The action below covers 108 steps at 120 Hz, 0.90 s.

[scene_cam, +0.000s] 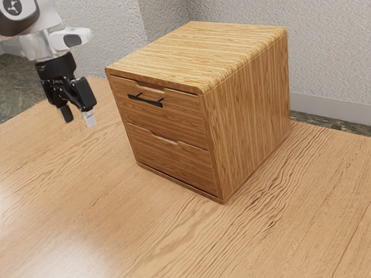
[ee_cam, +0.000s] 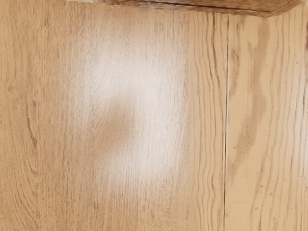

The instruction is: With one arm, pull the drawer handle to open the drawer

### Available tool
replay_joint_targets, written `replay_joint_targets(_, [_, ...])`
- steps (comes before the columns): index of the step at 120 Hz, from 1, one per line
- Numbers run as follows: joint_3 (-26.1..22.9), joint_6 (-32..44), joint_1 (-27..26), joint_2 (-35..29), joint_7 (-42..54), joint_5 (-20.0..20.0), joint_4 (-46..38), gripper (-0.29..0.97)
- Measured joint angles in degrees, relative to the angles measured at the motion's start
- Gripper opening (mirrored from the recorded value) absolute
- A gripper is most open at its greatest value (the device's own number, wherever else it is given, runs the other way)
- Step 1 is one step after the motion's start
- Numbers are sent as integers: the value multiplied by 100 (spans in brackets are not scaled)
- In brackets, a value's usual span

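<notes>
cabinet point(scene_cam: 243, 98) of striped wood stands on the wooden table point(scene_cam: 116, 231), toward the exterior view's right of the arm, with two drawers stacked in its front face. the upper drawer point(scene_cam: 168, 113) carries a thin black handle point(scene_cam: 145, 100) lying level near its top edge; its front sits flush with the cabinet, shut, and so does the lower drawer point(scene_cam: 174, 153) beneath it. the gripper point(scene_cam: 77, 116) hangs in the air above the table at the exterior view's left, about level with the handle and apart from it, touching nothing. its two fingers point downward and stand apart with nothing between them. in the wrist view the table's grain point(ee_cam: 120, 144) lies under the hand with a pale sheen and a soft shadow, and the cabinet's lower edge point(ee_cam: 202, 5) shows ahead of the hand.
</notes>
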Motion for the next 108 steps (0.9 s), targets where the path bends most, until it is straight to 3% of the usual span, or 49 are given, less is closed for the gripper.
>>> replay_joint_targets(31, [5, 1047, -14, 9, 792, -135, -2, 68])
replay_joint_targets(36, [-34, 1124, 2, -6, 1004, -155, 409, 68])
replay_joint_targets(44, [-517, 1246, 33, -48, 1586, -178, 1051, 68])
replay_joint_targets(53, [-778, 1327, -345, -53, 2259, -272, 1005, 68])
replay_joint_targets(90, [-844, 1589, -218, 419, 5460, -375, 846, 68])
replay_joint_targets(108, [-1003, 1745, -174, 126, 6624, -298, 529, 68])
